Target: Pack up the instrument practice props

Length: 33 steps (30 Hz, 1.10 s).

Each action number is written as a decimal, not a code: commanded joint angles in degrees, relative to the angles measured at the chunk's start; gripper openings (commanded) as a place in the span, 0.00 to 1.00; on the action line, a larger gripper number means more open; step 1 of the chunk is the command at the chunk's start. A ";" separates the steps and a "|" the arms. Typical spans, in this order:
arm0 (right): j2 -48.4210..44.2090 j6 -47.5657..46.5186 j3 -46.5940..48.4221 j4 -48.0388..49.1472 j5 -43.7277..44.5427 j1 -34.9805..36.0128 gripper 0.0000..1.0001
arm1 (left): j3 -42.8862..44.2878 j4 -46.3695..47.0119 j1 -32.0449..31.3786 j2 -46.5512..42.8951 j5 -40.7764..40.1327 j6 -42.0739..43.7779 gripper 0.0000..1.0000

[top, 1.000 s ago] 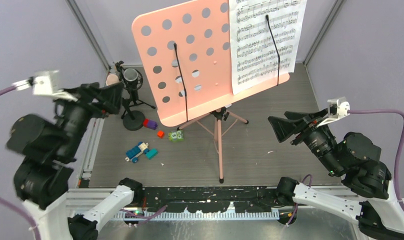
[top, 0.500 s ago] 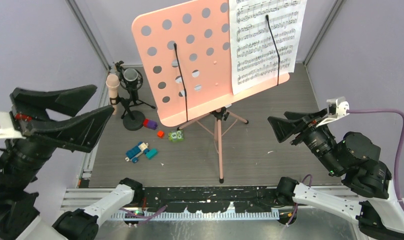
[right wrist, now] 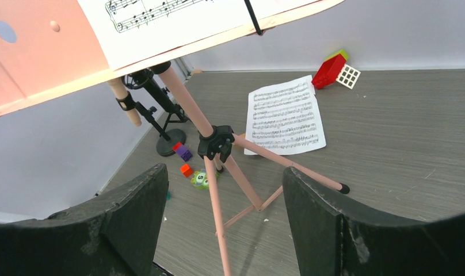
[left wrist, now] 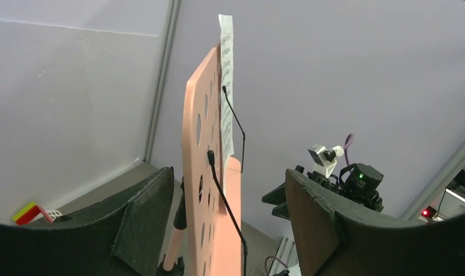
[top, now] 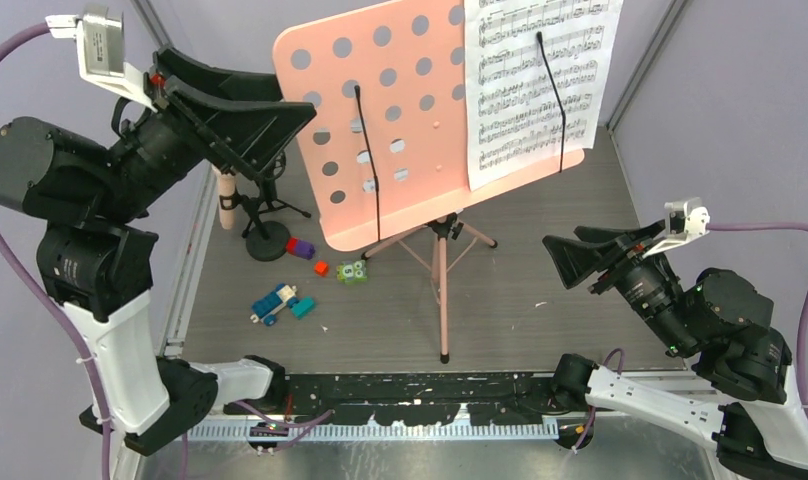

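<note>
My left gripper (left wrist: 229,175) is spread and empty, its jaws framing the near edge of the pink perforated music-stand desk (left wrist: 190,161) just ahead, lined up, I judge, to take that edge. On the desk's far side, a thin black wire holder (top: 550,100) pins a white sheet-music page (left wrist: 226,57) upright. Below this gripper, the beige-pink microphone (top: 226,200) is clipped to its black round-base stand (top: 268,245). My right gripper (right wrist: 221,172) is also spread and holds nothing. It faces the pink tripod legs (right wrist: 218,195), and past them a second white page (right wrist: 285,115) lies flat on the grey table top (right wrist: 391,144).
</note>
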 commanded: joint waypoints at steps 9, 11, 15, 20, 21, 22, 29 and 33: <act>1.24 0.67 -0.27 2.49 -0.84 -0.05 0.77 | 3.60 3.00 -0.15 -3.87 -1.72 2.59 0.69; 1.81 0.29 0.09 2.42 -0.96 -0.05 0.77 | 4.60 0.51 -0.08 -4.90 -4.30 5.26 0.71; 2.44 -0.50 0.64 2.23 -1.87 -0.05 0.77 | 4.05 -2.92 0.38 -8.53 -8.92 8.68 0.72; 2.99 -1.97 1.80 2.23 -2.40 -0.09 0.77 | -0.63 -3.88 1.01 -13.45 -9.82 8.86 0.71; 3.26 -2.34 2.38 2.17 -2.55 -0.07 0.77 | -1.13 -3.87 1.06 -14.00 -9.54 8.69 0.70; 3.65 -2.59 3.20 2.10 -2.78 -0.05 0.77 | -1.46 -3.63 1.14 -14.29 -9.03 8.30 0.69; 6.36 -5.18 8.41 2.52 -4.10 -0.12 0.77 | -5.30 -1.13 2.75 -14.21 -4.17 5.31 0.68; 9.83 -8.37 14.97 1.75 -4.42 -0.12 0.77 | -7.15 -1.32 3.26 -14.28 -3.93 5.46 0.67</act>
